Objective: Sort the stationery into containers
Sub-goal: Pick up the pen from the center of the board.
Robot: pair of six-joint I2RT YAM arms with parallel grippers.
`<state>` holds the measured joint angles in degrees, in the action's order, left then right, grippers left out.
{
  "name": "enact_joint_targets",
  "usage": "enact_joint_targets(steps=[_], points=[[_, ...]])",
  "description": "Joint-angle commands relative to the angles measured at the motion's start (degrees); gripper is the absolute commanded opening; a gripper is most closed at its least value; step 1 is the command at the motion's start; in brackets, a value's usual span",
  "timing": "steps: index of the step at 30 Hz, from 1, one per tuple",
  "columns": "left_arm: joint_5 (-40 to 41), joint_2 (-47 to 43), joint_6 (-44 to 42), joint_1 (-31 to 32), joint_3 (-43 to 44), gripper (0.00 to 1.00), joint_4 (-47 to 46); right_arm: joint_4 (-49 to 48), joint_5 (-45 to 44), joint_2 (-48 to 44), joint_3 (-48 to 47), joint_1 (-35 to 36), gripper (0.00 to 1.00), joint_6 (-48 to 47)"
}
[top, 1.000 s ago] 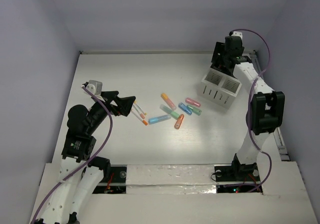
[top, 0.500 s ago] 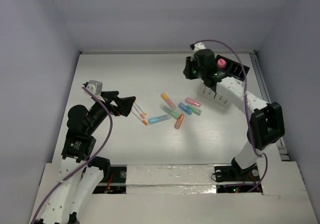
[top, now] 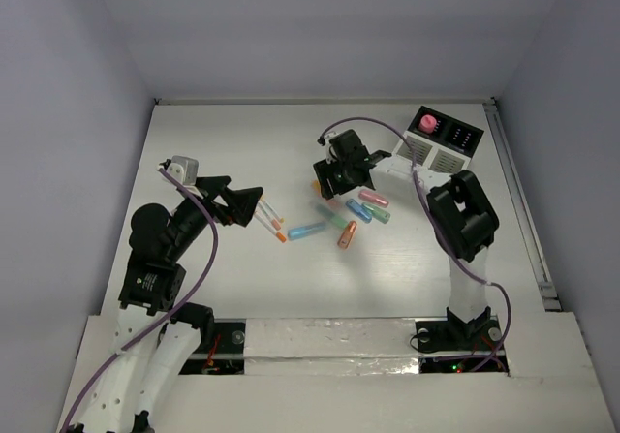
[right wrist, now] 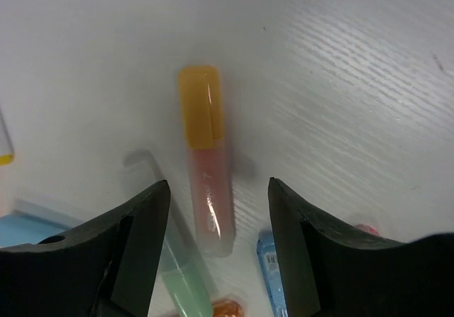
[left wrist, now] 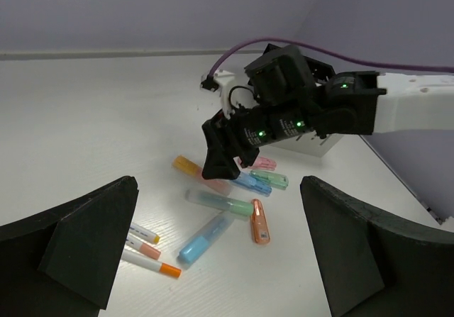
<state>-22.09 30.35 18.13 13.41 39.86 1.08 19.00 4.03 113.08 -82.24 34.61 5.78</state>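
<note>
1. Right claw (right wrist: 217,189) stood over the table (top: 223,142) with its fingers apart, one on each side of a yellow-capped pink marker (right wrist: 206,154). Neither finger touched the marker and nothing was held.
2. In the top view, that marker lay flat at the 11 o'clock edge of the loose pile near the middle of the table.
3. The rest of the pile lay toward 5 o'clock from the claw. It comprised a pale blue marker (top: 306,230), an orange marker (top: 347,234), a green marker (top: 334,218), a pink marker (top: 374,199), a second blue marker (top: 358,210) and a second green marker (top: 381,214). All lay flat, close together, and outside the organizer.
4. Thin white sticks with orange tips (top: 271,220) lay at 9 o'clock from the pile, near it.
5. Left claw (top: 254,201) was just beside those sticks at their 10 o'clock. Its fingers were wide apart and empty, as its wrist view confirmed.
6. The white slatted organizer (top: 436,157) sat at 2 o'clock from the pile, with its black section (top: 457,135) along its 12 o'clock side.
7. A stubby pink cylinder (top: 427,122) stood at the organizer's 11 o'clock corner. Which compartment it occupied could not be told.
</note>
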Motion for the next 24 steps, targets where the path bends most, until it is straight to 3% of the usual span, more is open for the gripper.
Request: enact_joint_targets(steps=[1,7,10,13,14,17,24], points=[[-0.94,-0.64,0.06,0.21,-0.48,0.99,-3.37,1.91,1.24,2.23,-4.07,0.55,0.64,-1.65],[-1.03,-0.55,-0.02,0.21,-0.39,0.99,-3.37,3.49,-0.34,7.68,-8.36,1.07,0.63,-2.53],[-1.03,-0.64,-0.02,0.21,-0.31,0.99,-3.37,5.60,-2.80,10.93,-11.35,1.60,0.58,-3.23],[-0.94,-0.90,-0.02,0.21,-0.31,0.99,-3.28,5.70,-4.03,12.95,-12.42,2.22,0.45,-3.58],[-0.94,-0.99,-0.11,0.21,-0.31,0.99,-3.28,5.69,-5.51,13.31,-13.20,2.22,0.33,-3.67],[-0.68,-0.99,-0.03,0.21,-0.39,0.99,-3.02,4.91,-7.54,13.84,-15.75,2.22,0.24,-3.76],[-0.15,-1.43,-0.11,0.21,-0.31,0.99,-2.84,-1.51,-11.84,8.75,-22.09,1.69,0.16,-1.75]])
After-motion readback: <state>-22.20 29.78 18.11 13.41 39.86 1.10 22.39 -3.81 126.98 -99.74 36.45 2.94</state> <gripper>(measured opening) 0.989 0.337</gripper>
